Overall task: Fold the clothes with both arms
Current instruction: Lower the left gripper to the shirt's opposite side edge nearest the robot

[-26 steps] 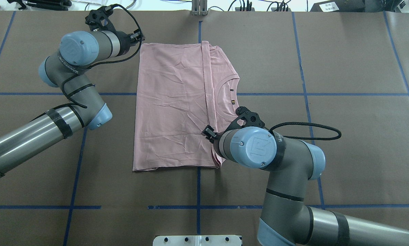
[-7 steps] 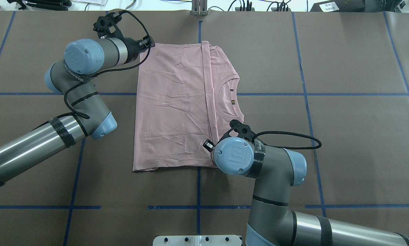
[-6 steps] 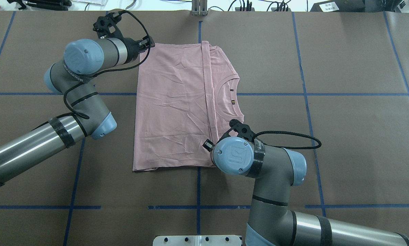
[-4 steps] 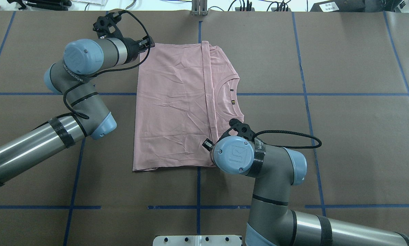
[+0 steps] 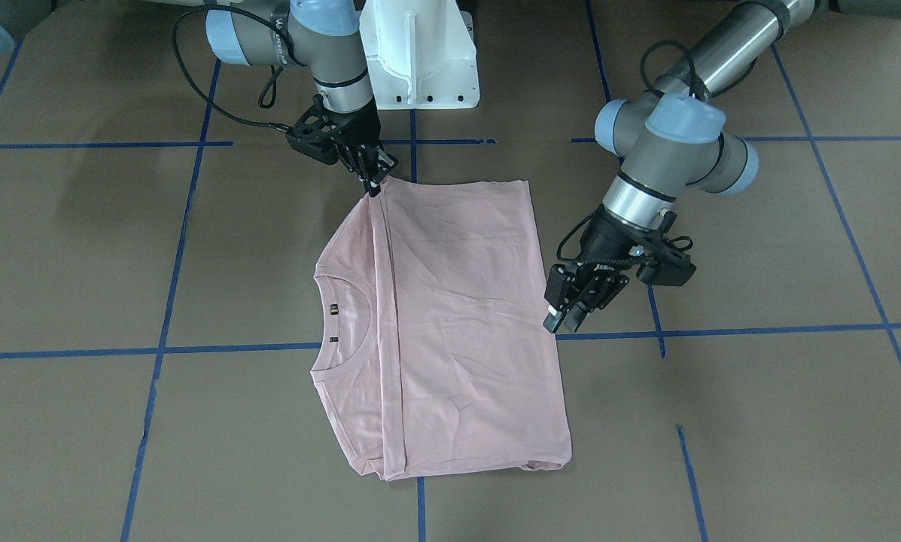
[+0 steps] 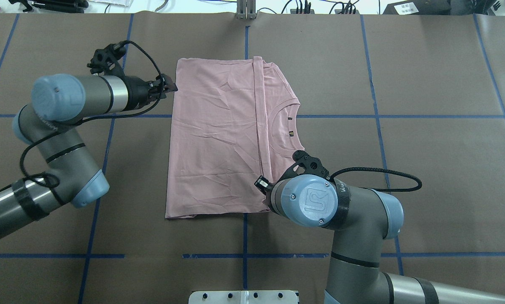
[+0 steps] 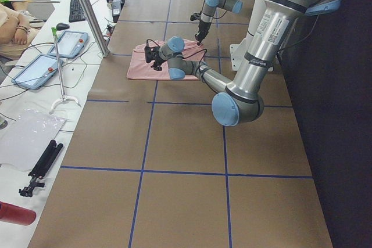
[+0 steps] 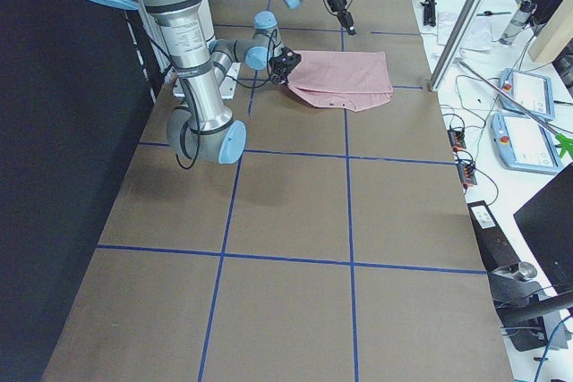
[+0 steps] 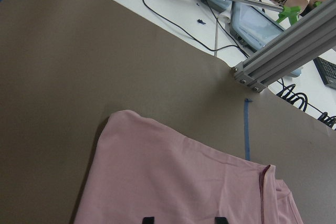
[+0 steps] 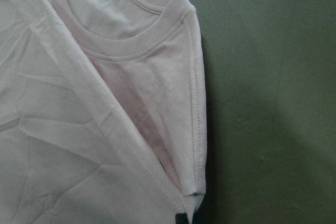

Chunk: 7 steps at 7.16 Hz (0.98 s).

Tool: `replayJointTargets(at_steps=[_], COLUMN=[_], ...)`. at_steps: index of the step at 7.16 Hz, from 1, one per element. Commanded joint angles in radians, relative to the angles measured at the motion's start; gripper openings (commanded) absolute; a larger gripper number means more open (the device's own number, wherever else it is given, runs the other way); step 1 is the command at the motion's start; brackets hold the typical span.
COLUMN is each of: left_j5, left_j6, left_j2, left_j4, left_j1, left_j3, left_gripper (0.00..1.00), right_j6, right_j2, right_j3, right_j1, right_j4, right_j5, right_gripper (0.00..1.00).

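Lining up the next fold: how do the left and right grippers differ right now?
Left gripper hovers by the T-shirt's side edge, jaws open, holding nothing. Right gripper sits at the collar-side corner nearest the base, jaws seemingly pinched on the fabric. Both are at the shirt's edge.

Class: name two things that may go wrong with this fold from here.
1. The black right gripper pinches only the corner tip of the folded pale pink T-shirt; layers may slip out when lifted.
2. The open black left gripper sits beside the shirt's edge, holding nothing; a one-sided pull may skew it.
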Motion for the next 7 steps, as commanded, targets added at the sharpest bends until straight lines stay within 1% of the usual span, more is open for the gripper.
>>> replayJointTargets(at_steps=[1,2,3,4,5,6,7], left_j5=[-0.015,-0.018,-0.015,-0.013,-0.012,-0.013,-0.010], left_j6=[-0.020,-0.022,-0.067,-0.129,-0.158,-0.171,-0.184], left_j2=[0.158,0.215,0.246,0.249,0.248,0.243,0.242], left_j4=[0.112,0.119,0.119,0.121,0.151,0.198,0.316], left_j1=[0.083,0.111,0.183,0.234,0.255,0.271,0.295], left_j3=[-0.184,-0.233,-0.253,-0.262,-0.291,-0.310,-0.337], left_gripper=[0.50,0.52,0.58,0.58,0.58,0.58,0.58], right_j6=[0.010,0.010,0.010,0.009,0.007,0.007,0.007], right_j2=[-0.012,-0.012,-0.010,-0.012,-0.013,-0.012,-0.010], right_j3=[0.010,0.009,0.009,0.007,0.005,0.005,0.005], right_j1=[-0.014,-0.016,-0.016,-0.017,-0.017,-0.017,-0.019], right_j4=[0.000,0.000,0.000,0.000,0.000,0.000,0.000], right_j5=[-0.003,-0.005,-0.005,-0.003,-0.003,-0.002,-0.002], right_gripper=[0.00,0.00,0.00,0.00,0.00,0.00,0.00])
